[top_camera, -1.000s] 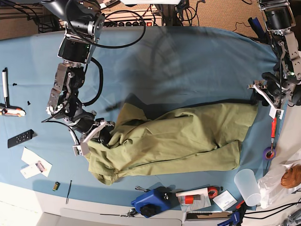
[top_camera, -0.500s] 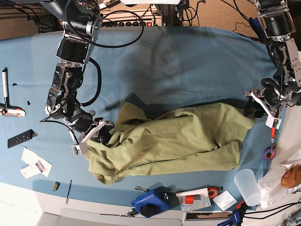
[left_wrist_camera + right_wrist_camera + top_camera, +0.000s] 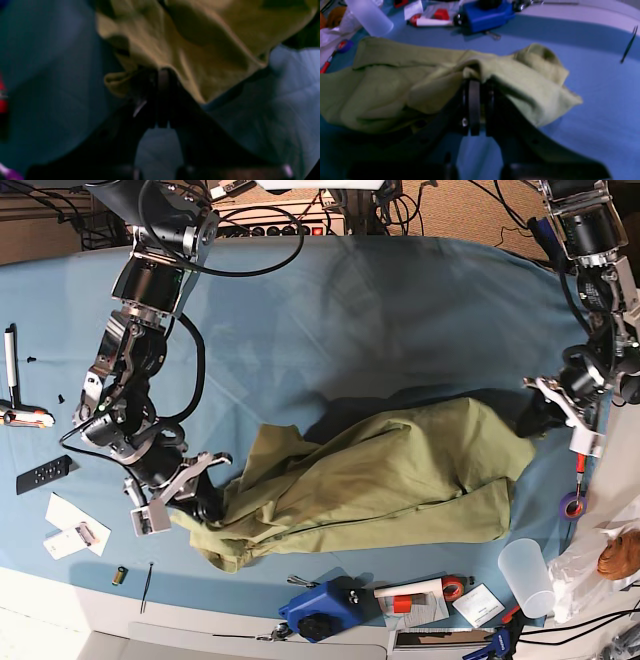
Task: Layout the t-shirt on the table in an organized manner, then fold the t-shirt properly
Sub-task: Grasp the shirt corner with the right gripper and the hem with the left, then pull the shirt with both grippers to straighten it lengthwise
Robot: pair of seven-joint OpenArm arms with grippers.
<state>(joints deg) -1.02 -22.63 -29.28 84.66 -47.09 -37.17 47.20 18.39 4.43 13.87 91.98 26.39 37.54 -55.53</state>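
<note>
The olive-green t-shirt [image 3: 380, 475] lies crumpled and stretched sideways across the front half of the blue-clothed table [image 3: 350, 310]. My right gripper [image 3: 205, 505] is at the shirt's left end, shut on a bunched fold of cloth. The right wrist view shows the fabric [image 3: 395, 82] draped over the closed right gripper [image 3: 475, 81]. My left gripper [image 3: 532, 418] is at the shirt's right edge. In the dark left wrist view the left gripper [image 3: 162, 75] has its jaws together, with the shirt's hem [image 3: 200, 50] pinched at the tips.
Along the front edge lie a blue tool [image 3: 320, 608], a red-capped tube [image 3: 415, 592] and a translucent cup [image 3: 527, 575]. A red-handled screwdriver [image 3: 581, 452] and purple tape [image 3: 572, 505] sit at the right. A remote [image 3: 42, 473], papers [image 3: 75, 530] and tweezers [image 3: 147, 585] lie at the left.
My left gripper has come in to the shirt's right edge and shut on it. The right arm has lifted the shirt's left end up and slightly leftward.
</note>
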